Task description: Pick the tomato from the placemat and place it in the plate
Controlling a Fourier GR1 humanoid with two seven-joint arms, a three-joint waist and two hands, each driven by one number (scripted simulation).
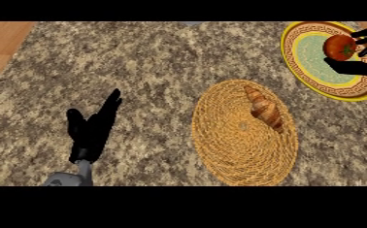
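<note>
The red tomato [339, 47] is over the pale green middle of the yellow-rimmed plate [299, 69] at the upper right. My right hand [350, 67] comes in from the right edge, its black fingers and thumb curled round the tomato. I cannot tell if the tomato touches the plate. The woven straw placemat [240, 139] lies at centre right. My left hand [93, 127] rests open at lower left, fingers up, apart from everything.
A croissant [263, 107] lies on the upper right part of the placemat. The speckled granite counter [143, 67] spreads across the view, with a wooden strip [13, 35] at the upper left corner.
</note>
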